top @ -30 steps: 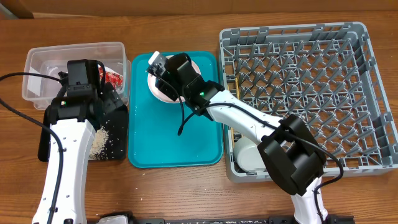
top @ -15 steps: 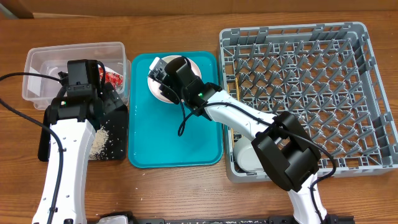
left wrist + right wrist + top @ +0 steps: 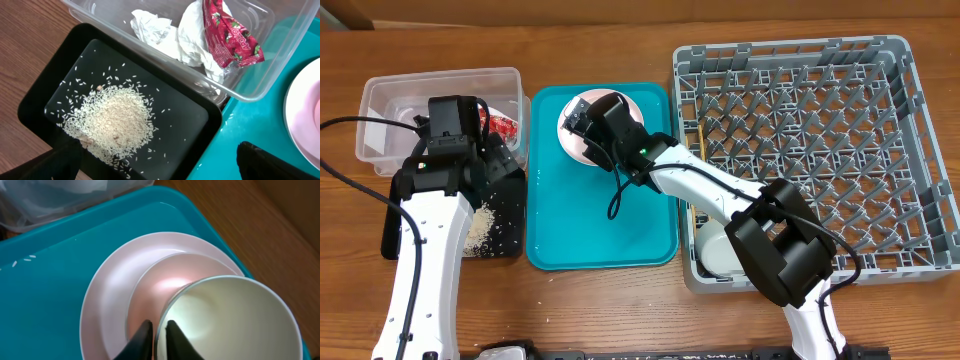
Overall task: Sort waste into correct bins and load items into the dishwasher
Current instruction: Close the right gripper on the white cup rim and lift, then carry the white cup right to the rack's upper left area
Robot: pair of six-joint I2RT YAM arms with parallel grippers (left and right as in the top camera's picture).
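Over teal tray [image 3: 595, 215], right pincer [image 3: 156, 330] grips rim of white bowl [image 3: 230, 320].

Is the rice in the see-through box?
No, the rice is piled in the black tray, while the clear tub beside it holds the napkin and red wrapper.

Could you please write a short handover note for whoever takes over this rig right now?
Left gripper: open, empty, over the black tray.
Right gripper: fingers closed on the rim of the white bowl.
Done: rice in the black tray; napkin and red wrapper in the clear tub; chopsticks and what looks like the white cup in the rack.
Left: white bowl, pink bowl and pink plate, stacked on the teal tray, go into the rack. Stray grains lie on the teal tray.
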